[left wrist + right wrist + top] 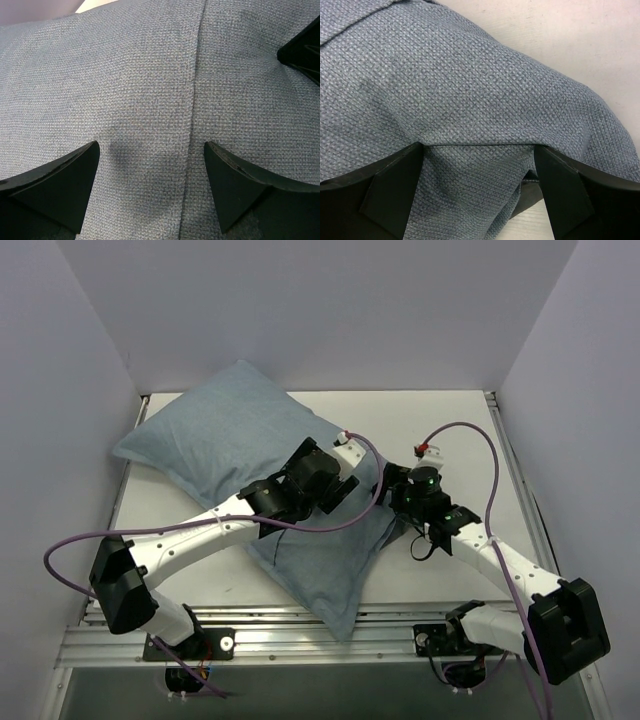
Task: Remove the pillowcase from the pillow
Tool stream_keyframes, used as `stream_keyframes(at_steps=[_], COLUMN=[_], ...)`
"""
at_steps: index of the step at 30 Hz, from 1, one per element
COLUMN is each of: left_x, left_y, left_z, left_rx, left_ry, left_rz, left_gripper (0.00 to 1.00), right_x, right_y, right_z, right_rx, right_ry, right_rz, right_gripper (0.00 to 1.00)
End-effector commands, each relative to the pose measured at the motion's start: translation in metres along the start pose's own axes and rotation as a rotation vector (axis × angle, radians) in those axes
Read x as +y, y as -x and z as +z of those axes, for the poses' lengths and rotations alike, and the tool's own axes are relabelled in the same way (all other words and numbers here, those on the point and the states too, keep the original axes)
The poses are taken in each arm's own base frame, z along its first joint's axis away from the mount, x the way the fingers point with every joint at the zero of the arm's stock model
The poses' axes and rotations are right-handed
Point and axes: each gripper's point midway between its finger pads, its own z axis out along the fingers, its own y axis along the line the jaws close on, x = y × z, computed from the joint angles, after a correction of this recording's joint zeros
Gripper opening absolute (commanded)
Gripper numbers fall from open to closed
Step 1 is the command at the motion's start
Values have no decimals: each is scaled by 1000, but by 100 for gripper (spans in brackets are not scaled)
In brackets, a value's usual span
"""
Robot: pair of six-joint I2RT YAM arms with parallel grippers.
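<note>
Dragging is our main worry: if either set of fingers closes on the soft blue-grey woven pillowcase (215,440) and bites the stuffing beneath too, we judge the whole bundle would slide, and its 6 o'clock corner overhangs the white table (450,430). The pillow stays hidden inside, lying from 10 to 6 o'clock. Our left gripper (151,146) is spread wide over a stitched seam, clamping nothing. Our right gripper (480,150) gapes likewise astride a fold at the cover's 3 o'clock edge.

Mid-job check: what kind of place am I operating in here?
Probably a lab robot workcell, not a home. Plain white partition walls box in a bare white table, and an aluminium mounting rail runs along its near edge.
</note>
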Motion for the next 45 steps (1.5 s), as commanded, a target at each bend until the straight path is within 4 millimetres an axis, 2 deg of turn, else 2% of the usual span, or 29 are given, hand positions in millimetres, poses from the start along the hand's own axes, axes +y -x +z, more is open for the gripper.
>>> stream_keyframes(at_steps=[1,4,8,14,19,25,28,29,31,32,34,35,36,37,38,39,40,41,42,43,44,45], left_x=[8,24,65,98,142,142,128,118,107,102,89,85,79,75,73,72,68,66,64,62,58,57], left_y=[29,22,11,0,-14,-29,-44,-53,-59,-63,-74,-78,-90,-92,-96,-101,-108,-111,-113,-117,-117,-119], left_z=[1,8,11,9,-1,-3,-2,1,4,5,9,10,11,11,12,12,11,10,9,8,7,7], left_rx=[-74,-48,-24,-3,33,70,98,116,118,125,141,148,172,173,181,193,208,213,217,218,214,215], left_ry=[21,91,181,257,395,368,325,289,253,239,200,191,183,175,174,176,164,156,150,144,123,117], left_rz=[-54,-73,-165,-186,-274,-338,-374,-385,-436,-453,-504,-518,-524,-546,-553,-562,-577,-587,-597,-614,-624,-633], left_gripper=[94,94,94,94,94,94,95,95,97,97,97,97,97,97,97,97,97,97,97,97,97,97], right_x=[-15,-18,-25,-35,-43,-47,-44,-41,-33,-23,-9,4,12,21,35,53,63,81,97,106,113,130], right_y=[-13,-15,-24,-32,-33,-34,-29,-24,-17,0,12,32,38,46,47,61,65,57,70,72,65,71], right_z=[0,2,5,9,9,10,7,6,1,-4,-12,-18,-21,-25,-27,-32,-34,-31,-34,-32,-24,-27], right_rx=[34,41,59,85,93,98,97,90,90,54,37,-9,-24,-40,-50,-84,-96,-76,-105,-108,-89,-112], right_ry=[-38,-39,-53,-65,-79,-88,-81,-68,-48,-25,-2,21,33,48,61,84,90,113,127,133,122,135], right_rz=[-19,-17,-20,-4,-4,-11,-25,-31,-40,-44,-57,-50,-50,-50,-66,-59,-62,-84,-73,-71,-79,-76], right_gripper=[86,86,86,86,86,86,85,84,83,83,84,85,85,86,88,89,89,91,91,91,91,91])
